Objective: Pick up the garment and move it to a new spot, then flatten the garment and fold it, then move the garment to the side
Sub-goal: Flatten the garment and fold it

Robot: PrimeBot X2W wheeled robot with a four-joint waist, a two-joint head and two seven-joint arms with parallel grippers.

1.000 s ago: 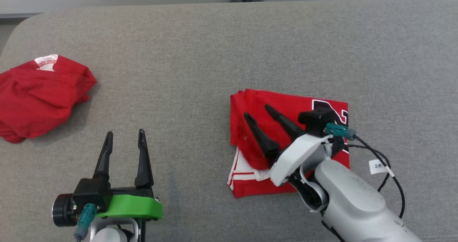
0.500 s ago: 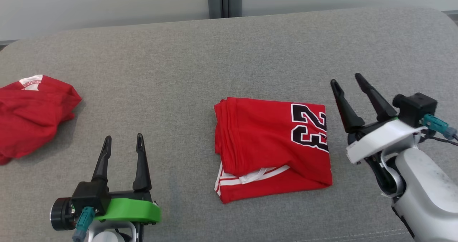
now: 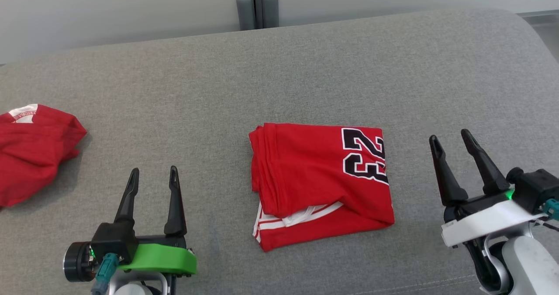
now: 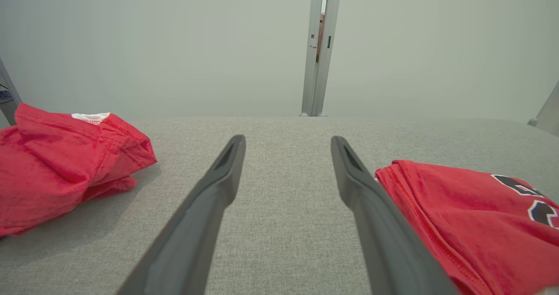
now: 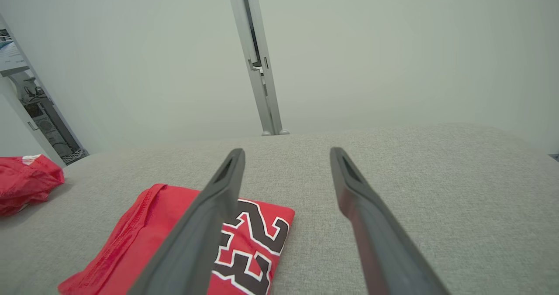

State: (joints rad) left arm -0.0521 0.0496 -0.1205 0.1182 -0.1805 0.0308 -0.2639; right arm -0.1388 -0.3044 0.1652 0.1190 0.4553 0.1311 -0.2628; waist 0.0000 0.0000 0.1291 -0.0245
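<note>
Shirt (image 3: 321, 183) lies folded on the cushion (image 3: 279, 68). Left gripper (image 3: 153, 169) and right gripper (image 3: 449, 135) flank it without contact, both spread wide and empty: folding appears complete.

The head view looks steeply down from above the near edge of the grey fabric surface (image 3: 305, 68). Both wrist views sit low over it, facing its far edge and the wall (image 4: 174, 46). All three share the folded red garment (image 3: 305, 173).
</note>
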